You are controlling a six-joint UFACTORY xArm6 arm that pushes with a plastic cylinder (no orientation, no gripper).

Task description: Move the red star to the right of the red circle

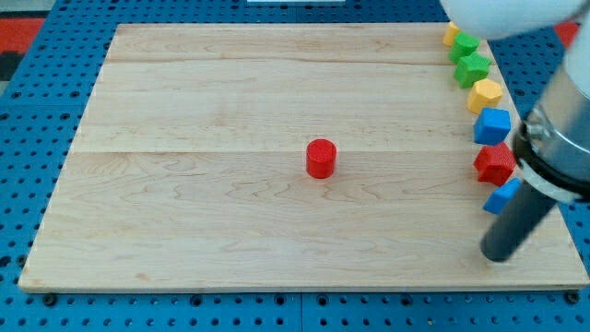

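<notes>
Sitting at the board's three o'clock edge, the red star (494, 163) was wedged between blue blocks; my tip (498, 255), a bare rod with nothing to clench, risked dragging neighbours toward the central red circle (321, 159).

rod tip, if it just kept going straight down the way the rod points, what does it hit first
My tip points down at the wooden board and seems to rest on it already, so the board comes first. No block lies under it; the nearest, a blue block, sits just above it in the view, though depth is unclear.
</notes>
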